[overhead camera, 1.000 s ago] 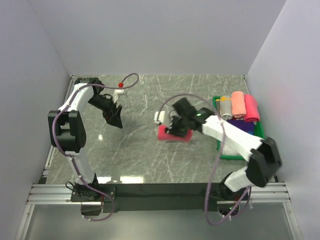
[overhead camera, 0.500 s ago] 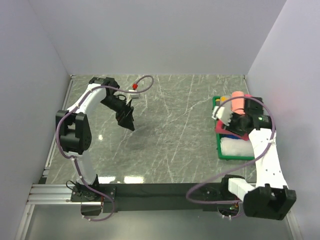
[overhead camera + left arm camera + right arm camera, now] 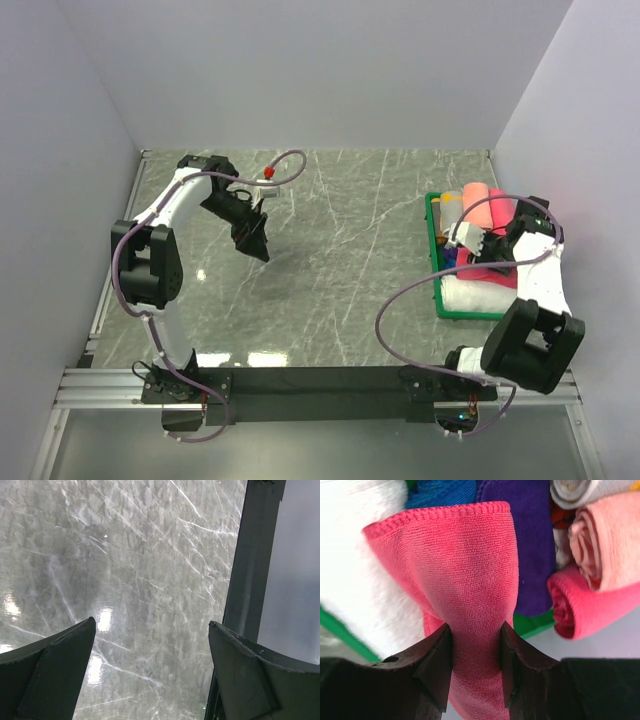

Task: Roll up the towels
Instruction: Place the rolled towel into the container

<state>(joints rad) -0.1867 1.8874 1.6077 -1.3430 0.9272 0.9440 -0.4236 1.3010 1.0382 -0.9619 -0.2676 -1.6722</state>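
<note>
My right gripper [image 3: 476, 645] is shut on a rolled crimson-red towel [image 3: 465, 580] and holds it over the green bin [image 3: 437, 290] at the right of the table; in the top view the towel [image 3: 492, 268] lies over the bin's contents by the gripper [image 3: 497, 248]. Under it lie a white towel [image 3: 355, 555], a blue one [image 3: 442, 492], a purple one [image 3: 532, 540], a salmon roll [image 3: 610, 535] and a pink-red roll [image 3: 590, 605]. My left gripper [image 3: 255, 243] is open and empty above bare marble left of the middle.
The green bin's near rim [image 3: 350, 632] shows under the white towel. A black rail [image 3: 250, 555] runs along the table edge in the left wrist view. Grey walls close the table on three sides.
My right gripper carried the red towel from the table's middle to the bin, then settled deeper over it. The left gripper moved a little right, then held still.
</note>
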